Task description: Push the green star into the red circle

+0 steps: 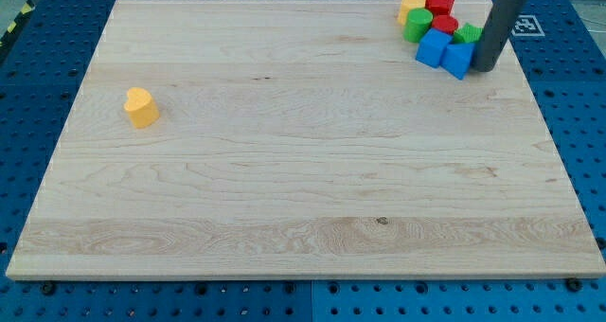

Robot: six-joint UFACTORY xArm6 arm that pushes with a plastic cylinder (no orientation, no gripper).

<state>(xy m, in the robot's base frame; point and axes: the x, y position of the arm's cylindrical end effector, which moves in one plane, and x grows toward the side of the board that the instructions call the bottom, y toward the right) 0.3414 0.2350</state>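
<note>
The green star [467, 33] sits in a tight cluster of blocks near the view's top right and is partly hidden by my rod. A red block that looks round [445, 25] lies just to its left, touching or nearly touching it. My tip [485, 69] rests on the board at the right side of the cluster, right beside the green star and next to a blue block [457, 61].
The cluster also holds a second blue block [433, 47], a green block [418, 25], a yellow block [411, 5] and another red block [439, 1]. A lone yellow block [141, 107] sits at the view's left. The board's right edge [540, 104] is near the tip.
</note>
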